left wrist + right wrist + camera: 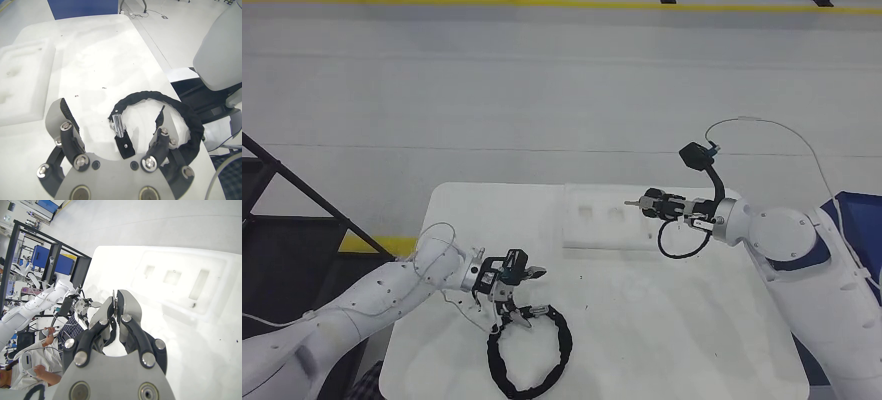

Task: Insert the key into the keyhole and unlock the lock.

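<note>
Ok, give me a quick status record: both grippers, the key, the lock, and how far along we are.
left gripper: open, fingers either side of the chrome cylinder of the lock, not closed on it
right gripper: shut on the key, held above the foam tray at the far side of the table
key: blade sticks out beyond the gripper, well apart from the lock
lock: black sleeved cable loop lying at the table's near edge
progress: key not yet inserted
</note>
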